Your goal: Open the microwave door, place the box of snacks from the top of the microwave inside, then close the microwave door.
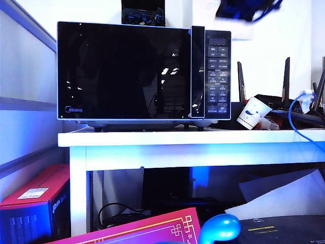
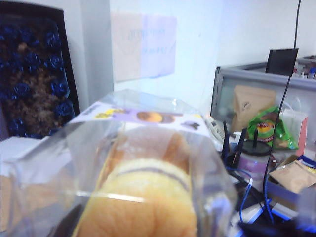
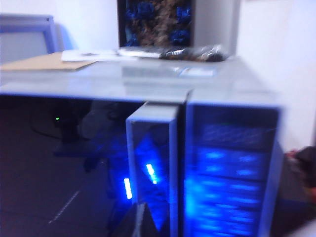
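Note:
The box of snacks (image 2: 143, 163), a see-through box with a yellow pastry inside, fills the left wrist view. My left gripper (image 2: 140, 222) is shut on it, its fingers almost hidden behind the plastic. Neither the box nor this gripper shows in the exterior view. The microwave (image 1: 144, 71) stands on the white table (image 1: 193, 138) with its black glass door (image 1: 122, 71) closed. My right gripper (image 3: 141, 219) is shut and empty, at the exterior view's top edge, above and to the right of the button panel (image 3: 232, 173).
A black-framed display of blue flowers (image 1: 143, 15) stands behind the microwave, well beyond the held box (image 2: 32, 74). A blurred dark arm part (image 1: 246, 10) crosses the exterior view's top edge. A paper cup (image 1: 252, 112), routers and cables crowd the table's right end.

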